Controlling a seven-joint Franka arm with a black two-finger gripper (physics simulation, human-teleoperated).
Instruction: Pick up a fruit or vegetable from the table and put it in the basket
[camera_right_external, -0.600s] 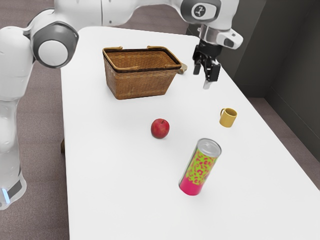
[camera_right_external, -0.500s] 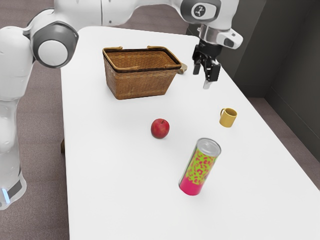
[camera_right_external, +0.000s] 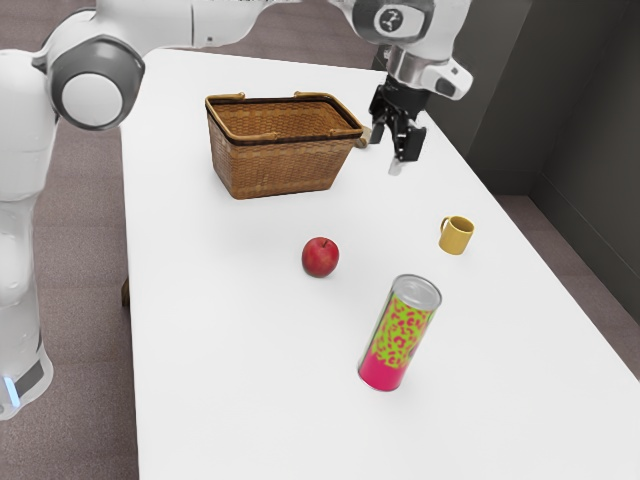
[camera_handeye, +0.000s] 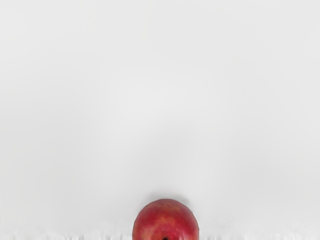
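Past the pink and green can (camera_right_external: 400, 335), its squiggles too small to read, a round red apple (camera_right_external: 320, 257) sits on the table (camera_right_external: 230, 350), cut off in the wrist view. My gripper (camera_right_external: 394, 147) is open, holding nothing; the basket (camera_right_external: 280, 165) partly hides a tan thing (camera_right_external: 362, 139).

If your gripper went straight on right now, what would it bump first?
Probably the red apple: my gripper points down, and the wrist view's lower edge shows the apple about under it. Depth is unclear, so it could miss and meet the table.
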